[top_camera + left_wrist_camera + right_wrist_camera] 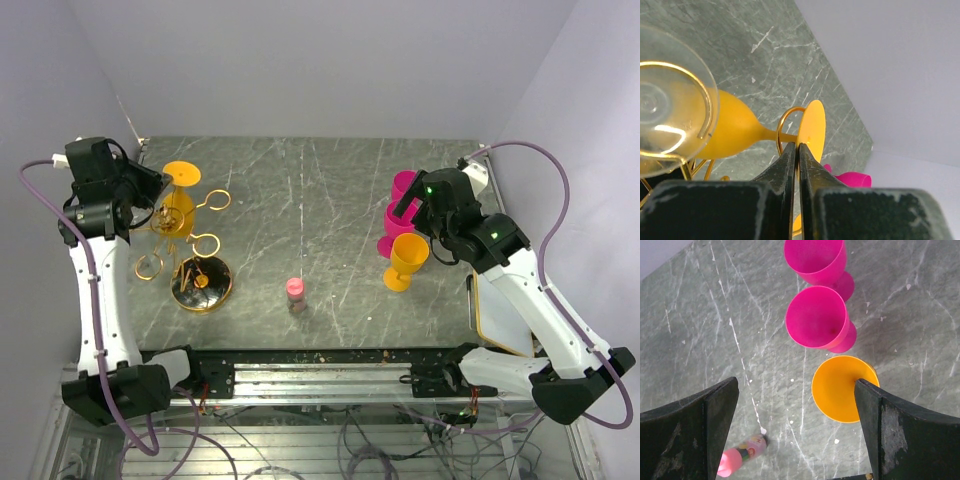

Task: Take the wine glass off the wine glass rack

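Wine glass: yellow, hung on the wine glass rack at the left side of the table; its bowl points toward the rack's centre and its flat foot faces outward, toward the far edge; the stem passes through a curled gold ring at the end of one arm. A clear glass hangs on a neighbouring ring, just beside the yellow bowl.

Left gripper: positioned at the far-left side of the rack; the jaws stand almost together, with the rim of the yellow foot pinched between the fingertips; the hold is on the edge of the foot only, not on the stem or bowl.

Right gripper: spread wide and holding nothing; it hangs over a yellow goblet at the right side of the table, with two pink goblets just beyond it; a small bottle stands near the middle, toward the near edge.

Step in hand, as judged: the grasp on the glass is made and the withdrawal has not begun; the glass remains seated in its ring.

Next move, as judged: draw the foot along the arm toward the ring's opening so that the stem slips free; keep the pull in line with the arm, since a skewed pull could tip the rack or knock the clear glass; a rim-only pinch may let the glass swing once it leaves its support.
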Robot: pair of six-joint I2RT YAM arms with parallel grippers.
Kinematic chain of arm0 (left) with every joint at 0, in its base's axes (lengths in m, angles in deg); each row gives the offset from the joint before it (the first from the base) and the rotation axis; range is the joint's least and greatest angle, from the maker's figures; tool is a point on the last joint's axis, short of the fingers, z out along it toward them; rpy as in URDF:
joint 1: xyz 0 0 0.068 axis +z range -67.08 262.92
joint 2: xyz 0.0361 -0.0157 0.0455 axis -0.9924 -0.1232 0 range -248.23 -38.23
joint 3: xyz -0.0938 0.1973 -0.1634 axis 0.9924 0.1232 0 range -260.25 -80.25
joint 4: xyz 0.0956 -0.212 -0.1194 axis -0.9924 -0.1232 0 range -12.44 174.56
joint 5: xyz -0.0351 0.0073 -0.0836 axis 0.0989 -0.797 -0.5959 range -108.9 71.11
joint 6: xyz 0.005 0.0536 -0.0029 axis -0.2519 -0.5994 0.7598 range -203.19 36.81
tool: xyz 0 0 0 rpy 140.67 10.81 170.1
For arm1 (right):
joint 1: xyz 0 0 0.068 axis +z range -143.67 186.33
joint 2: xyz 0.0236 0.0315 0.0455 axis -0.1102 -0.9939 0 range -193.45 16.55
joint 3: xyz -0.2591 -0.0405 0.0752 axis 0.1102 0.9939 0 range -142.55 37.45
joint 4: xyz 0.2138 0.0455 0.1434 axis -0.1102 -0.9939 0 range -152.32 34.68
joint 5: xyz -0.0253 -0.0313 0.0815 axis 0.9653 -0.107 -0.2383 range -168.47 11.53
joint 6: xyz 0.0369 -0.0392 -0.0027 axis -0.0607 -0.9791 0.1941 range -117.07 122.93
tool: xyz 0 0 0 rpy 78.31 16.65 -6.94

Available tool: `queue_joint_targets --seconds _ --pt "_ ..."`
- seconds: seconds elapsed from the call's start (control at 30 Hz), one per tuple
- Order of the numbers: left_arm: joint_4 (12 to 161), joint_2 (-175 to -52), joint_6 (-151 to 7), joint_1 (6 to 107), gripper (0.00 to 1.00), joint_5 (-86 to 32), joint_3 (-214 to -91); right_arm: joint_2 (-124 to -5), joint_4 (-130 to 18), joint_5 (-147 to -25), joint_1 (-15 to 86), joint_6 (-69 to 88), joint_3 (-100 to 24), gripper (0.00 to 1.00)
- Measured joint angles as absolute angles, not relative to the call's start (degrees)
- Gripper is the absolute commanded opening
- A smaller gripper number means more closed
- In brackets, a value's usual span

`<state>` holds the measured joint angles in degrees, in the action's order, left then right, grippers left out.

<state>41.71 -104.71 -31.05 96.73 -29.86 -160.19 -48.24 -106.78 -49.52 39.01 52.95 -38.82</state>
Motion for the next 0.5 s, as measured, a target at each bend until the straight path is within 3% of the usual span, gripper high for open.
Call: queue_joint_targets --seconds 0.5 --pt "42.2 -99.8 -23.3 97.5 0.07 -29.1 -156.5 -48.6 -106.6 -49.5 39.0 53.0 -38.8 0.99"
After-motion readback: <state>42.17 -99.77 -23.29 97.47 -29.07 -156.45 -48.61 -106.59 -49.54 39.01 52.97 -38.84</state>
